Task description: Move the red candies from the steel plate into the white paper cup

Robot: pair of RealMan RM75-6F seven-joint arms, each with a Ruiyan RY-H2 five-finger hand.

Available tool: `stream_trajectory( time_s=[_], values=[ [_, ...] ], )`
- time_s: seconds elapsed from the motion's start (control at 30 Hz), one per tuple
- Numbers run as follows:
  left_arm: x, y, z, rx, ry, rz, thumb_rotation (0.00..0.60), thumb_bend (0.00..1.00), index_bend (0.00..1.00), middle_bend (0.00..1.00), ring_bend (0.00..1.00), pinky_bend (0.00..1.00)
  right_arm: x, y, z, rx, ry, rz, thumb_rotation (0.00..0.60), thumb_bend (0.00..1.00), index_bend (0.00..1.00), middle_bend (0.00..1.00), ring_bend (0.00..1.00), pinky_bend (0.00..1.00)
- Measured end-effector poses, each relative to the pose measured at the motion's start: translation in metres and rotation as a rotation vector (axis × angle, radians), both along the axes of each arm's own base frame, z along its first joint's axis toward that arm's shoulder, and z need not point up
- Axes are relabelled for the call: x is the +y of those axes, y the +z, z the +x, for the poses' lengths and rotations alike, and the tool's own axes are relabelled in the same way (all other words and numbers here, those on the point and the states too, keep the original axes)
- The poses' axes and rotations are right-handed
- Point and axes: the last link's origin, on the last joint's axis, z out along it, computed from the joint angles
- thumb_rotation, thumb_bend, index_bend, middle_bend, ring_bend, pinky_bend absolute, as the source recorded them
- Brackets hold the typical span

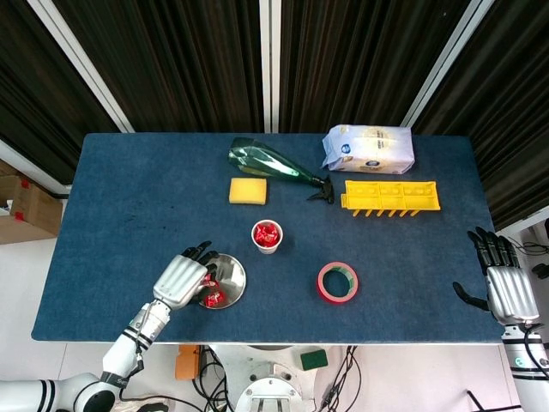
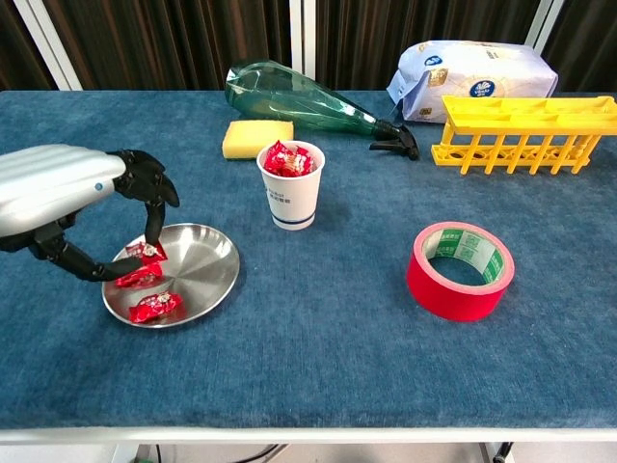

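While pinching a red candy (image 2: pixel 145 252) lightly above the steel plate (image 2: pixel 207 262), left hand (image 2: pixel 72 198) could drop it short of the white paper cup (image 2: pixel 291 186) beyond its fingertips.

head view: looking straight down from high above the whole tabletop (image 1: pixel 129 215) | chest view: facing forward, low, close | sharing: steel plate (image 2: pixel 207 265), white paper cup (image 2: pixel 291 198)
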Motion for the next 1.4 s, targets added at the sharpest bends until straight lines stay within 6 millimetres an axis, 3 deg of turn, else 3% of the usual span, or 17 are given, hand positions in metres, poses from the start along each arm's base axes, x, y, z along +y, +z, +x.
stream_trajectory(
  time_s=[0.37, 0.6, 0.7, 1.1, 1.4],
  values=[
    [0.036, 0.02, 0.063, -0.07, -0.092, 0.049, 0.6, 0.34, 0.59, 0.26, 0.09, 0.27, 0.0, 0.001, 0.0, 0.001, 0.0, -0.004, 0.6, 0.24, 0.0, 0.0, 0.0, 0.0],
    [0.062, 0.01, 0.107, -0.096, -0.124, 0.037, 0.6, 0.34, 0.59, 0.26, 0.09, 0.27, -0.001, 0.002, -0.001, -0.004, -0.002, -0.006, 0.6, 0.24, 0.0, 0.0, 0.0, 0.0],
    [0.073, 0.001, 0.118, -0.097, -0.121, 0.039, 0.6, 0.34, 0.59, 0.26, 0.09, 0.27, -0.001, 0.003, -0.002, -0.006, -0.002, -0.007, 0.6, 0.24, 0.0, 0.0, 0.0, 0.0],
    [0.092, -0.036, 0.132, -0.083, -0.087, 0.01, 0.6, 0.34, 0.59, 0.26, 0.09, 0.27, -0.002, 0.005, -0.002, -0.012, -0.004, -0.01, 0.6, 0.24, 0.0, 0.0, 0.0, 0.0],
    [0.1, -0.041, 0.127, -0.051, -0.08, 0.032, 0.6, 0.34, 0.59, 0.26, 0.09, 0.27, -0.002, 0.006, -0.002, -0.015, -0.003, -0.01, 0.6, 0.24, 0.0, 0.0, 0.0, 0.0]
  ],
)
